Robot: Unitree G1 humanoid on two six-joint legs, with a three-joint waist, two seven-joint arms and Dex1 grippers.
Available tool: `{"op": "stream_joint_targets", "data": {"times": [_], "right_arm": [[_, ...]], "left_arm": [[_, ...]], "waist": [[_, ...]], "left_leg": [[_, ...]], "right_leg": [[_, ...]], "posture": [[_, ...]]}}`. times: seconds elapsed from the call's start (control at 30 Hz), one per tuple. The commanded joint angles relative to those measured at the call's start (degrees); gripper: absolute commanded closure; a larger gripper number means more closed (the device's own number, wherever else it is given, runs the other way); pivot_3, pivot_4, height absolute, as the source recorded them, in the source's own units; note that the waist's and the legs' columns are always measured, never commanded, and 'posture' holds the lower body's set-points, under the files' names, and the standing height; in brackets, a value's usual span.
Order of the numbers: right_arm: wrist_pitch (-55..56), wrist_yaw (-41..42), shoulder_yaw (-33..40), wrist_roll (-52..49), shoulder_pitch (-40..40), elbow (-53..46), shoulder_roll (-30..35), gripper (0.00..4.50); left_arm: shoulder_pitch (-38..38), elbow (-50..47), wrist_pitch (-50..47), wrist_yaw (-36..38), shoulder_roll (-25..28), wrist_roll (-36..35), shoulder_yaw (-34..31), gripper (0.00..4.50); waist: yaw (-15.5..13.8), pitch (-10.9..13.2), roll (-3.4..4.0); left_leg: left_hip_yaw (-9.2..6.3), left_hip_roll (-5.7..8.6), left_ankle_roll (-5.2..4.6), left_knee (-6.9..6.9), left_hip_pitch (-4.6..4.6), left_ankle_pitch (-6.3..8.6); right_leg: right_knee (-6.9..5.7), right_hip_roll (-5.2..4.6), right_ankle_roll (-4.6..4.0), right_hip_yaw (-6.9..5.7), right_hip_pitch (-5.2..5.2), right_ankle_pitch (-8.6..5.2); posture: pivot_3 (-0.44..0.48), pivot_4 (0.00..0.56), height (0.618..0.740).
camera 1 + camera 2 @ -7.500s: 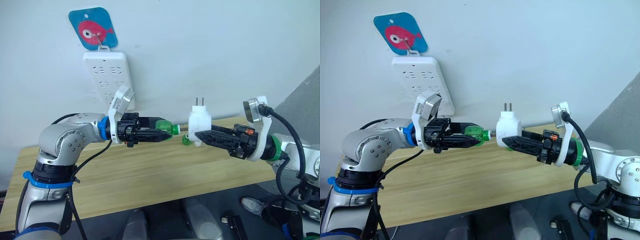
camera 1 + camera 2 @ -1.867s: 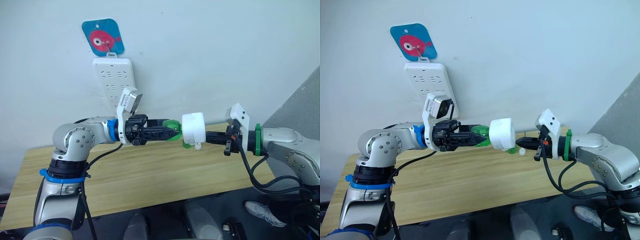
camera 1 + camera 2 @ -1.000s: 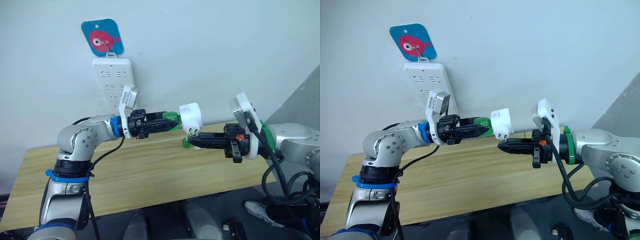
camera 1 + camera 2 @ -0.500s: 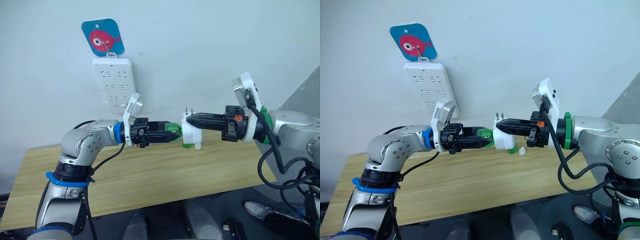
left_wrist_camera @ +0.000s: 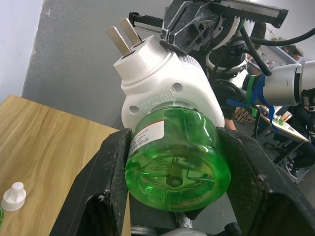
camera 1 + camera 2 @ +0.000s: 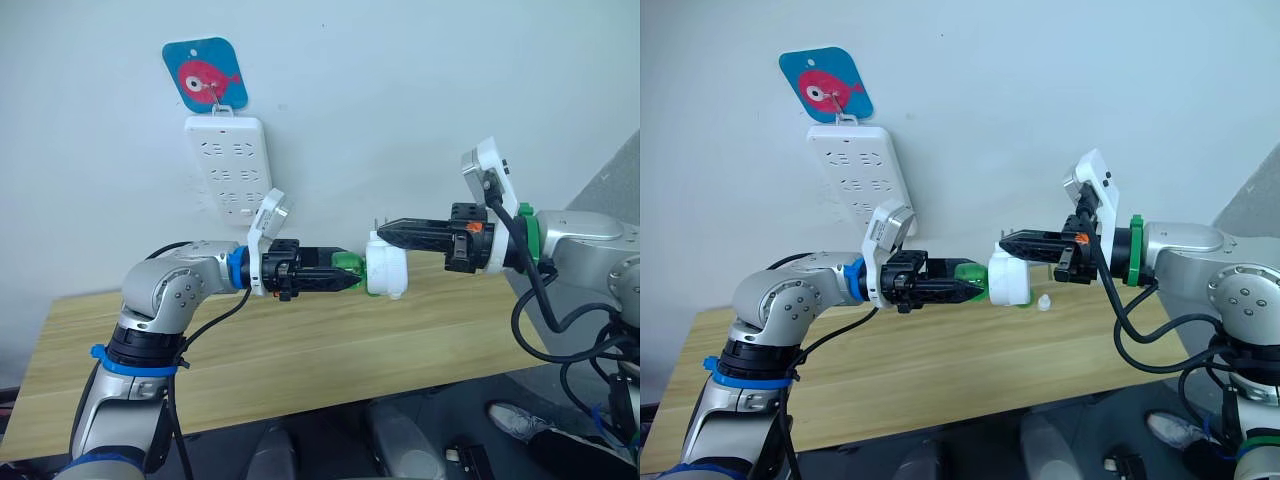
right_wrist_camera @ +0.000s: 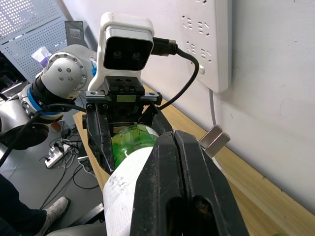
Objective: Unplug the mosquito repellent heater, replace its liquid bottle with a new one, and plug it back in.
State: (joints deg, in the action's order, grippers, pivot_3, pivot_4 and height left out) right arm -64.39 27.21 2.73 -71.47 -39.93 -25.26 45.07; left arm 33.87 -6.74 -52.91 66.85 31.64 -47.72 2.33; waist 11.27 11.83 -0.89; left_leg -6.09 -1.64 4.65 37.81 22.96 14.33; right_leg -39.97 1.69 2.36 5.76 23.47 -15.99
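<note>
Both grippers meet below the power strip (image 6: 232, 165): my left gripper (image 6: 345, 282) clamps the green bottle (image 5: 174, 157) so the heater (image 6: 386, 278) stays supported, my right gripper (image 6: 388, 231), fingers together, resting on top.

White heater (image 6: 386, 275) on green bottle (image 5: 174, 155), midair
</note>
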Motion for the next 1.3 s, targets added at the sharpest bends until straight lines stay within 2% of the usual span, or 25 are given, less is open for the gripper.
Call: {"op": "stream_joint_targets", "data": {"times": [0.03, 0.37, 0.53, 0.9, 1.3], "right_arm": [[-0.28, 0.85, 1.24, 0.72, -0.79, -0.44, 0.92, 4.50], [-2.02, 3.29, 6.42, -7.71, -2.92, 2.72, 2.48, 4.50], [1.30, 6.44, 3.91, -0.53, -4.02, 3.61, 1.72, 4.50], [7.10, 19.92, -4.92, 13.00, -2.45, 1.59, 2.44, 4.50], [7.36, 27.97, -6.55, 16.86, -0.53, 0.98, 3.62, 4.50]], "left_arm": [[0.76, -2.83, -0.12, 1.12, 0.20, -2.74, -1.62, 2.20], [1.16, -2.08, -2.15, 1.07, 0.89, -4.57, -1.90, 2.20], [1.32, -2.71, -3.97, 2.43, 2.05, -5.93, -1.31, 2.20], [2.08, -3.05, -5.66, 2.81, 2.32, -7.73, -1.85, 2.20], [2.95, -3.06, -7.04, 3.16, 2.31, -8.38, -2.60, 2.20]], "waist": [[0.00, 0.00, 0.00], [0.00, 0.00, 0.00], [0.05, -0.01, 0.01], [0.06, -0.02, 0.03], [0.03, -0.02, 0.03]], "left_leg": [[0.00, 0.00, 0.00, 0.00, 0.00, 0.00], [0.01, 0.00, 0.00, 0.00, 0.00, 0.00], [0.01, 0.00, 0.00, 0.00, 0.00, 0.00], [-0.01, 0.00, 0.00, 0.00, -0.01, 0.00], [-0.01, 0.00, 0.00, 0.00, -0.01, 0.00]], "right_leg": [[0.00, 0.00, 0.00, 0.00, 0.00, 0.00], [0.00, 0.00, -0.04, 0.00, 0.00, 0.03], [0.00, 0.00, 0.03, 0.00, 0.00, -0.02], [0.00, 0.00, 0.00, -0.02, 0.00, 0.00], [0.00, 0.00, -0.04, -0.02, 0.00, 0.02]], "posture": [[-0.252, 0.107, 0.736], [-0.248, 0.109, 0.736], [-0.252, 0.109, 0.736], [-0.252, 0.108, 0.736], [-0.248, 0.109, 0.736]]}}
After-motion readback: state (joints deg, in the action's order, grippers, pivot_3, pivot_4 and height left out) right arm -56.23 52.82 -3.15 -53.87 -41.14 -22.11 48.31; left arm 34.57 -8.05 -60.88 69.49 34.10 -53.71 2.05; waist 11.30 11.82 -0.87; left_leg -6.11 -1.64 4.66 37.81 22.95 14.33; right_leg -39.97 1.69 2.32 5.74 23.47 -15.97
